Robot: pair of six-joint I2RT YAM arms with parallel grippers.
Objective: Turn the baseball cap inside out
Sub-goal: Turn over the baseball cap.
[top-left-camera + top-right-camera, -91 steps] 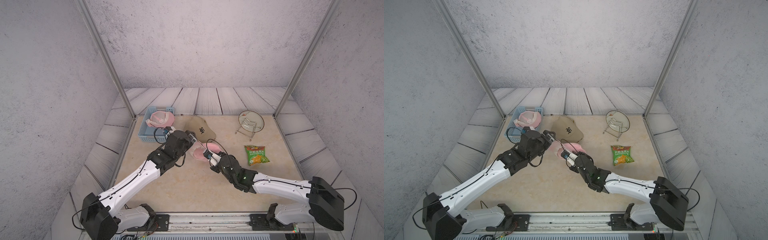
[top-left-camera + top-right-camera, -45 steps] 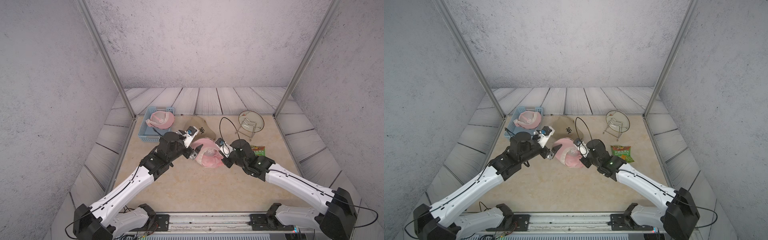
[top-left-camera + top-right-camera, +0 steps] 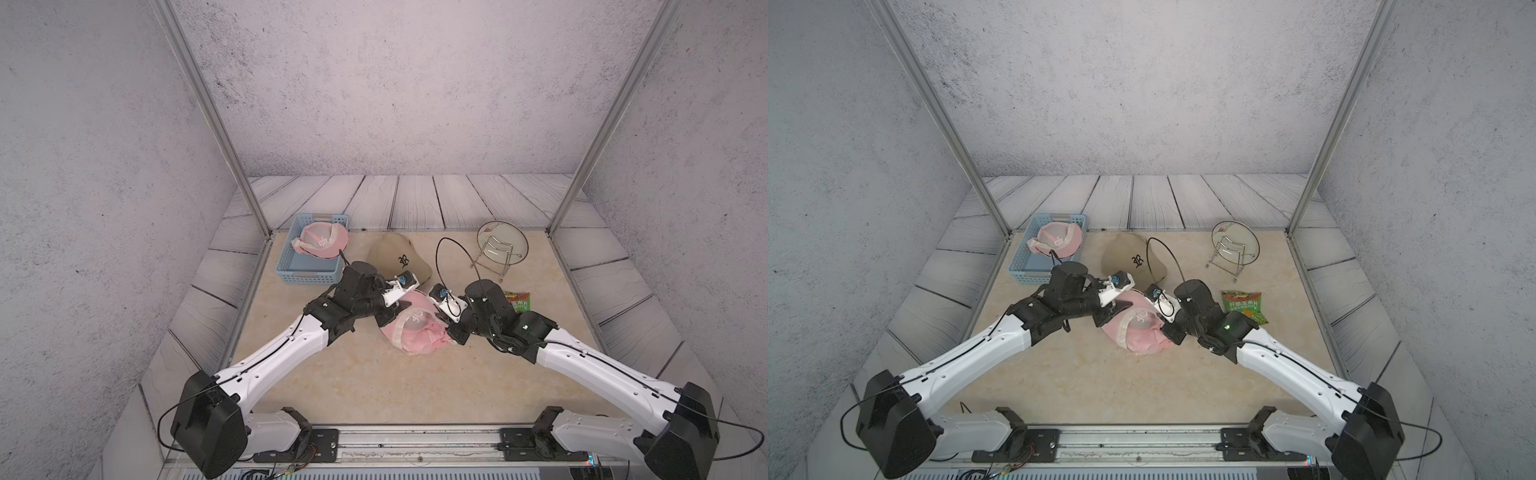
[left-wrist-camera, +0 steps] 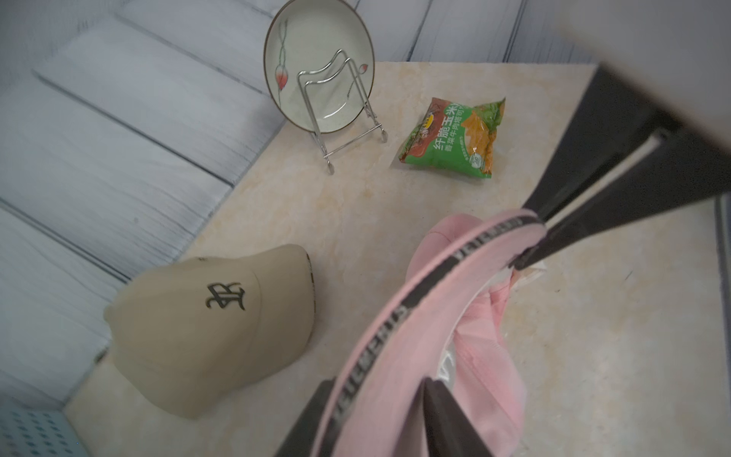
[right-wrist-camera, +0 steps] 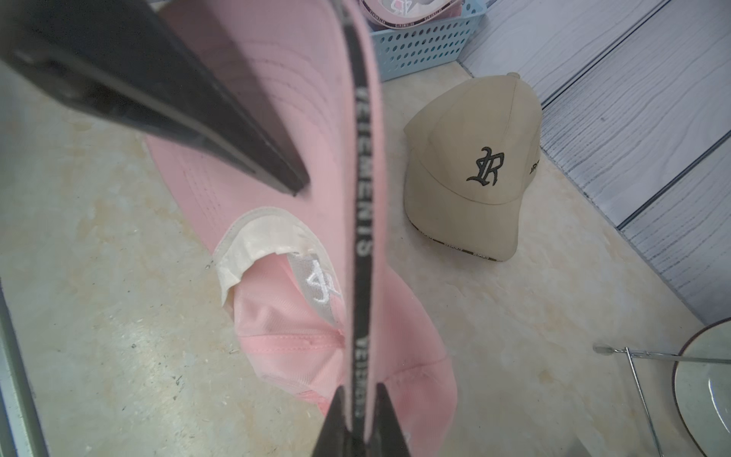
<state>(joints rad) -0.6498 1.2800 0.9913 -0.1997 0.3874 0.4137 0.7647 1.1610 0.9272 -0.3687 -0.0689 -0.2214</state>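
Note:
The pink baseball cap (image 3: 415, 332) (image 3: 1138, 332) hangs crumpled above the table's middle, held up by its rim in my right gripper. Its pale lining and the back of its stitched logo show in the right wrist view (image 5: 285, 316). My left gripper (image 3: 390, 322) (image 4: 375, 407) is closing on the black-taped rim from the left, one finger on each side. My right gripper (image 3: 451, 332) (image 5: 358, 415) is shut on the same taped rim from the right. The rim band (image 4: 435, 285) runs between the two grippers.
A beige cap (image 3: 399, 259) (image 5: 474, 166) sits just behind the pink one. A blue basket (image 3: 307, 272) at the back left holds another pink cap (image 3: 322, 241). A plate on a wire rack (image 3: 500, 247) stands at the back right, a green snack bag (image 3: 517, 301) before it.
The left gripper's jaws stood wide open beside the cap half a second ago and are now closing on its rim. The right arm has swung right, still holding the cap.

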